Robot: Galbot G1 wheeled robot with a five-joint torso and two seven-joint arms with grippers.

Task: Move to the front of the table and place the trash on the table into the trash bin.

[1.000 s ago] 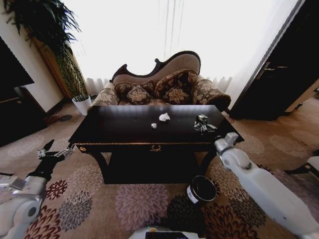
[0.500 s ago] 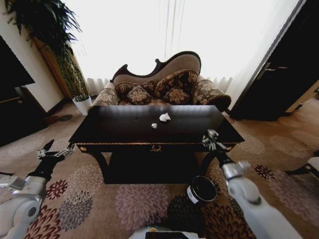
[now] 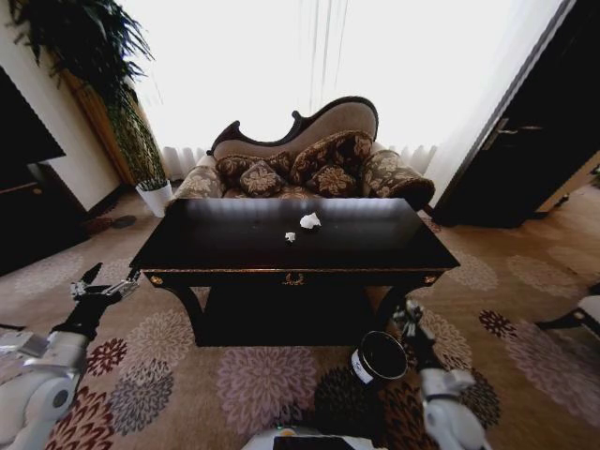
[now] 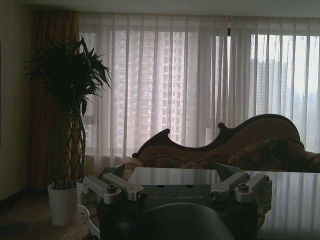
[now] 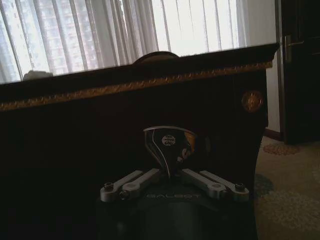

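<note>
Two white paper lumps [image 3: 308, 220] lie near the middle of the dark table [image 3: 234, 246] in the head view; the trash bin [image 3: 379, 357] stands on the carpet under the table's 5 o'clock corner, the right claw [image 3: 407, 315] just beside it at 2 o'clock, and the left claw [image 3: 101, 285] hangs spread at the table's 8 o'clock. Left wrist view: that claw [image 4: 175, 186] is spread before the table [image 4: 295, 192]. Right wrist view: the right claw [image 5: 170, 165] pinches a dark shiny piece [image 5: 169, 144] before the table's front [image 5: 75, 130].

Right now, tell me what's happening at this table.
The right gripper is low beside the table's front right leg, just above the trash bin on the carpet, shut on a dark shiny piece of trash. Two white paper lumps remain on the tabletop. The left gripper waits open off the table's left end.
</note>
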